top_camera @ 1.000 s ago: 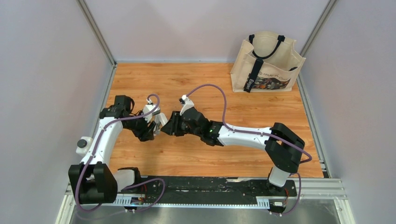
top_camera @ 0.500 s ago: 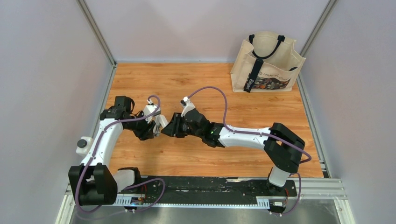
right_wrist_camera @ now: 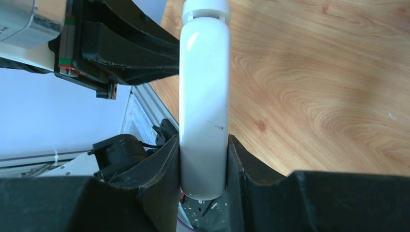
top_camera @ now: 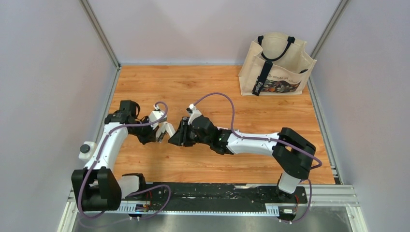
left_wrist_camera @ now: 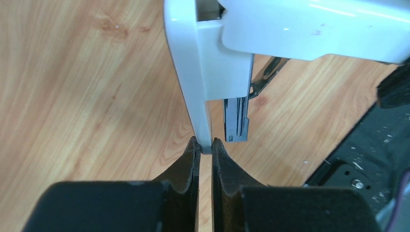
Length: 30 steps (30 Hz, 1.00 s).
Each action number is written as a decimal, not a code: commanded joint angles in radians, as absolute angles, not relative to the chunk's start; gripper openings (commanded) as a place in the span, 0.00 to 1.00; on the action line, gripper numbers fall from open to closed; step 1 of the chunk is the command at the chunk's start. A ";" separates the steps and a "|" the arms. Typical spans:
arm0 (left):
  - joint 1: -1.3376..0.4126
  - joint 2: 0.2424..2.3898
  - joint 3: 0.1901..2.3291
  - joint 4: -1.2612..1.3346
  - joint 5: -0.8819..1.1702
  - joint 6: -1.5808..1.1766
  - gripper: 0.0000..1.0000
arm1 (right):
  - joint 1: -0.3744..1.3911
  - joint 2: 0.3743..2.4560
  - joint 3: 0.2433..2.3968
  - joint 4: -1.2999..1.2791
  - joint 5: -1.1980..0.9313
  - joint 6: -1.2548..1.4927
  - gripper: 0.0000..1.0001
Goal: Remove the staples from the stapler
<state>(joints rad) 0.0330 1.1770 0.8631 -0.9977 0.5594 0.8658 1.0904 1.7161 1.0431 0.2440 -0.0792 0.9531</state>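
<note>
Stapler (top_camera: 167, 129), white, hangs between the two arms over the left half of the wooden table (top_camera: 208, 87), gripped from both sides. The left tool (left_wrist_camera: 205, 145) is clenched on a thin white edge of it, the dark fingertips pressed against either face of that plate. The right tool (right_wrist_camera: 203, 145) is clamped around the rounded white body, one finger on each flank. In the left wrist view a narrow grey metal rail (left_wrist_camera: 237, 121) juts out from under the white shell, pointing down towards the fingertips and lying just beside the pinched edge. Whether staples sit in that rail cannot be told. A beige tote bag (top_camera: 278, 65) stands upright at the far right corner, well apart from both arms.
</note>
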 commanded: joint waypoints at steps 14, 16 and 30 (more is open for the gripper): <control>-0.118 0.945 0.652 -0.588 0.290 0.887 0.02 | 1.195 1.585 0.959 0.238 0.047 0.655 0.08; -0.120 0.936 0.641 -0.536 0.256 0.884 0.02 | 1.204 1.578 0.947 0.235 0.067 0.638 0.08; -0.149 0.950 0.577 -0.322 0.083 0.916 0.01 | 1.284 1.594 0.928 0.163 0.156 0.534 0.08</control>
<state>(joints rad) -0.1726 0.9386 0.5762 -0.5003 0.2840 0.8993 1.2140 1.6306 0.9295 0.2249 0.1585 0.6331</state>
